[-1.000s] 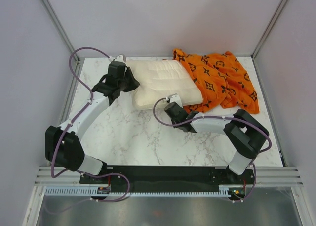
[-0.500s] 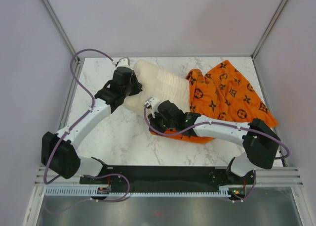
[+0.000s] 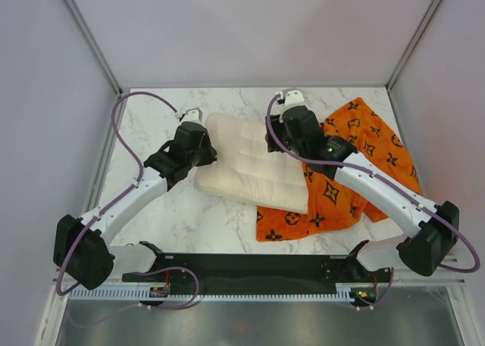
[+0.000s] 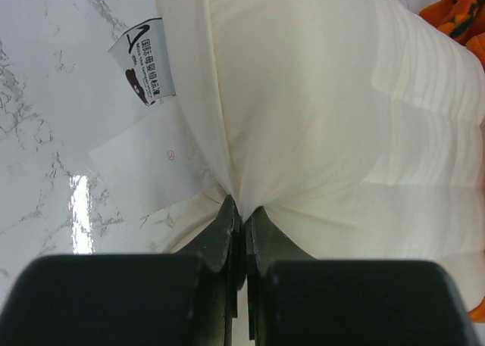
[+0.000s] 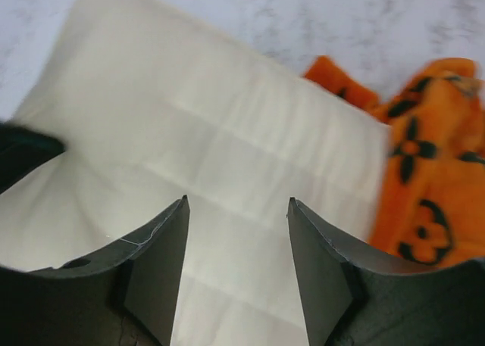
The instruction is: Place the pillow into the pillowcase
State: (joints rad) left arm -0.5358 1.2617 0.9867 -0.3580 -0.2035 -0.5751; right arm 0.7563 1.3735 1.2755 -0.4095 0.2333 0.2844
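Covering the right side of the marble table [image 3: 189, 217], the pillowcase [image 3: 356, 179] lay wrinkled, its left part beneath the pillow [image 3: 250, 164] at centre frame. The left gripper [image 4: 241, 210] pinched the pillow's left edge, jaws pressed together; the right gripper [image 5: 236, 202] hung spread above the pillow's upper right corner.

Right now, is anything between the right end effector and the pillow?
Nothing visible. The right end effector is open and faces bare pillow, with the pillowcase off to one side of it. The left end effector is shut on the pillow's edge.
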